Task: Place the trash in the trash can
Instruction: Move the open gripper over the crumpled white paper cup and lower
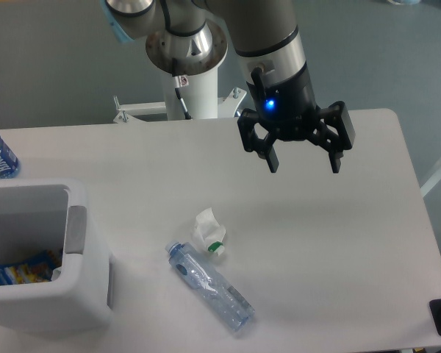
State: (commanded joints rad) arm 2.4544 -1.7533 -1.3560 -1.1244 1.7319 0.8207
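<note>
Claw (pixel 303 164) hangs with fingers apart above the counter (pixel 338 243), holding nothing.
The crumpled wrapper (pixel 208 229) looks light and soft; the clear bottle (pixel 209 286) light, slippery, best pinched mid-body.

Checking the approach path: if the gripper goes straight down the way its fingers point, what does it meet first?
Probably bare table. The open gripper hangs right of the paper wrapper and clear bottle, though depth is uncertain from one view.
</note>
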